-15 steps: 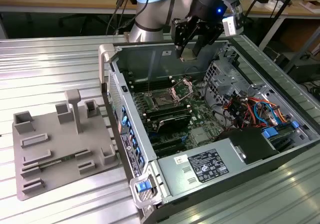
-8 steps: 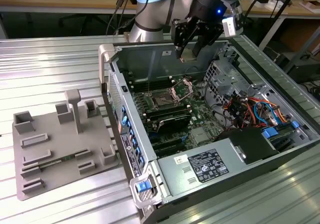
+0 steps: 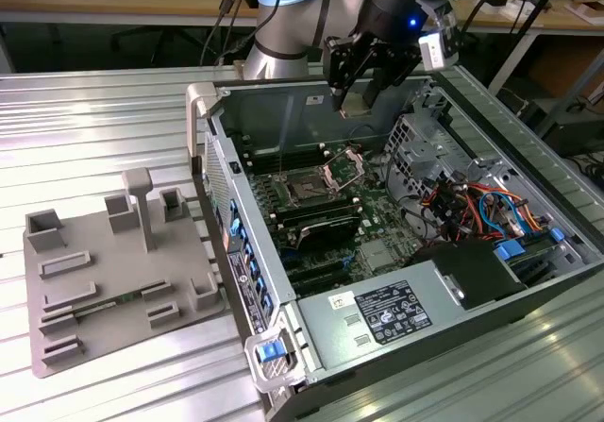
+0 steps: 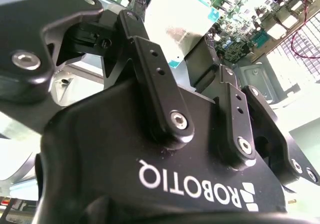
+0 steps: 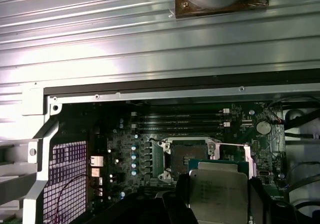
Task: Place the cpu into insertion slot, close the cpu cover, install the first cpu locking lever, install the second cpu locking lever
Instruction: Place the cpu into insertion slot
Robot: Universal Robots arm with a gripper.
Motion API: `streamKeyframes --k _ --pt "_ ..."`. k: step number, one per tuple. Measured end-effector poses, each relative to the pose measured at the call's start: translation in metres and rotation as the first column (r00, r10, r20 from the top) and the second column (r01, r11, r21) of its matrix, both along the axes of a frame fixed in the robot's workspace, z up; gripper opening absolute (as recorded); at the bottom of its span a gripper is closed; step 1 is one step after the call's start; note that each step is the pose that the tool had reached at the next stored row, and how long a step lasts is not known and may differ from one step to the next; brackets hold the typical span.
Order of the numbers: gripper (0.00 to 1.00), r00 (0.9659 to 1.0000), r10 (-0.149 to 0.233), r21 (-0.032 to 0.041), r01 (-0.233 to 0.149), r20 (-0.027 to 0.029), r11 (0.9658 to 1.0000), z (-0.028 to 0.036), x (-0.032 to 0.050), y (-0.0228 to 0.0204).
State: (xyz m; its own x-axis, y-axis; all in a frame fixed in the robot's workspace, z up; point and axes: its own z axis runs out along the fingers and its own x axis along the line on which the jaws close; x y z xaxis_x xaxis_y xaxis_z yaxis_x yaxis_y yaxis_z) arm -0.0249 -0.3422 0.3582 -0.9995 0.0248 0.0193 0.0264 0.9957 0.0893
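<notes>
My gripper (image 3: 357, 101) hangs above the open computer case, shut on the cpu (image 3: 357, 111), a small flat square chip with a silvery top. In both wrist views the cpu (image 5: 218, 190) (image 4: 177, 26) sits clamped between the black fingers (image 5: 182, 194). The insertion slot (image 3: 307, 193) lies on the motherboard below the gripper and toward the exterior view's left, dark with a silver rim. It also shows in the first wrist view as the insertion slot (image 5: 186, 155), just beyond the held chip. The cpu cover (image 3: 344, 169) stands tilted up beside the slot.
The case's back wall (image 3: 283, 110) rises close behind the gripper. A drive cage (image 3: 415, 139) and coloured cables (image 3: 477, 205) sit to the exterior view's right, the grey power supply (image 3: 377, 313) in front. A grey fixture (image 3: 113, 271) lies outside the case.
</notes>
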Motion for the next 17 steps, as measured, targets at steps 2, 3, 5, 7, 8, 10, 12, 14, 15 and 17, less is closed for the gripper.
streamKeyframes --k 2,3,5,7,8,10,12,14,15,17 --pt "0.55 1.0000 0.000 0.0000 0.000 0.0000 1.0000 -0.0003 0.0000 0.0000" --pt "0.55 1.0000 0.000 0.0000 0.000 0.0000 1.0000 -0.0007 0.0000 0.0000" --pt "0.55 1.0000 0.000 0.0000 0.000 0.0000 1.0000 -0.0010 0.0000 0.0000" --pt "0.55 1.0000 0.000 0.0000 0.000 0.0000 1.0000 -0.0014 0.0000 0.0000" --pt "0.55 1.0000 0.000 0.0000 0.000 0.0000 1.0000 -0.0015 0.0000 0.0000" --pt "0.55 1.0000 0.000 -0.0001 0.000 -0.0001 1.0000 -0.0019 0.0000 0.0000" --pt "0.55 1.0000 0.000 0.0000 0.000 0.0000 1.0000 -0.0023 0.0000 0.0000" --pt "0.55 1.0000 0.000 0.0000 0.000 0.0000 1.0000 -0.0026 0.0000 0.0000" --pt "0.55 1.0000 0.000 0.0000 0.000 0.0000 1.0000 -0.0027 0.0000 0.0000" --pt "0.55 1.0000 0.000 0.0000 0.000 0.0000 1.0000 -0.0032 0.0000 0.0000"
